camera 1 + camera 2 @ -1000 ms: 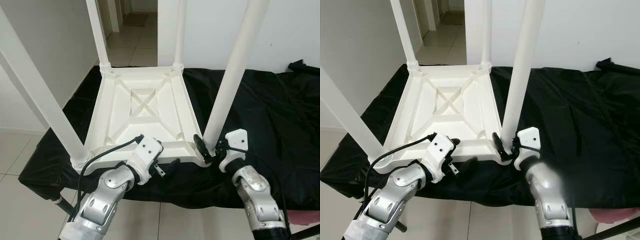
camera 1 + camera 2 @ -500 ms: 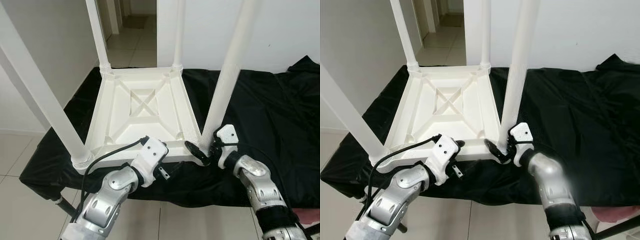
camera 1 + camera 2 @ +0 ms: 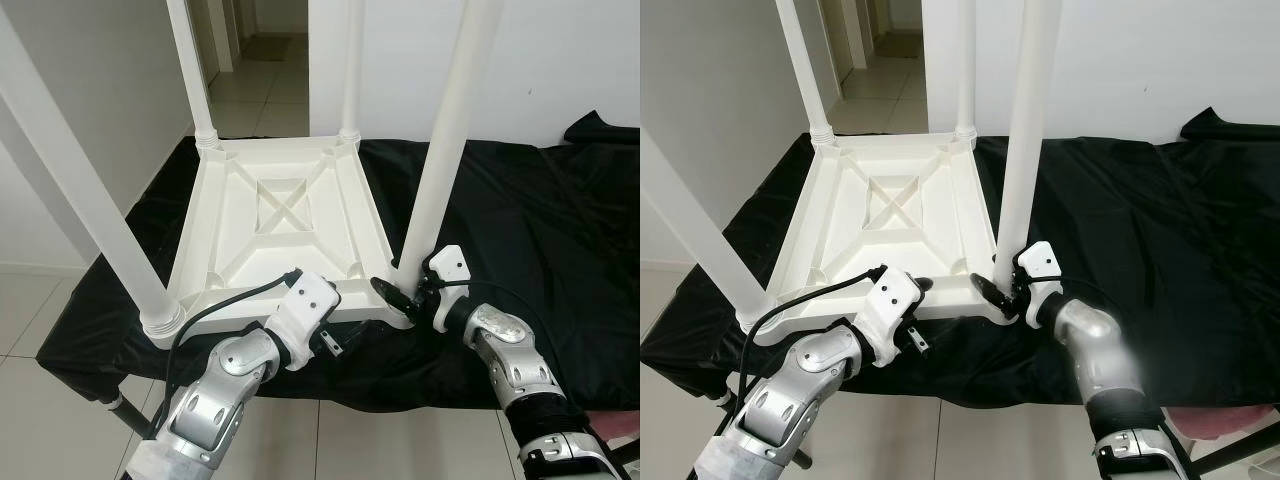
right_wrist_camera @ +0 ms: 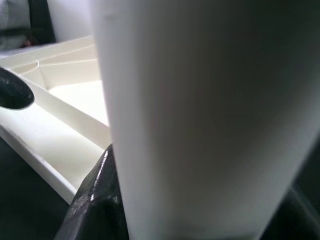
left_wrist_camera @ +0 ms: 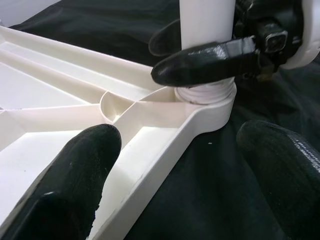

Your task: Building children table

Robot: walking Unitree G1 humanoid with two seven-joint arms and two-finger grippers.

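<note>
Children's table [image 3: 280, 230] lies upside down on the black-draped desk [image 3: 520, 220], legs up. Right claw [image 3: 408, 298] grips the near-right leg [image 3: 440, 160] at its socket. Left claw [image 5: 180, 165], fingers spread apart, straddles the table's near edge.

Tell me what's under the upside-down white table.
The table top lies flat on a black cloth that drapes over the support's edges. A dark frame leg pokes out below the cloth. The surface beneath the cloth is covered, so I can't tell what it is.
</note>
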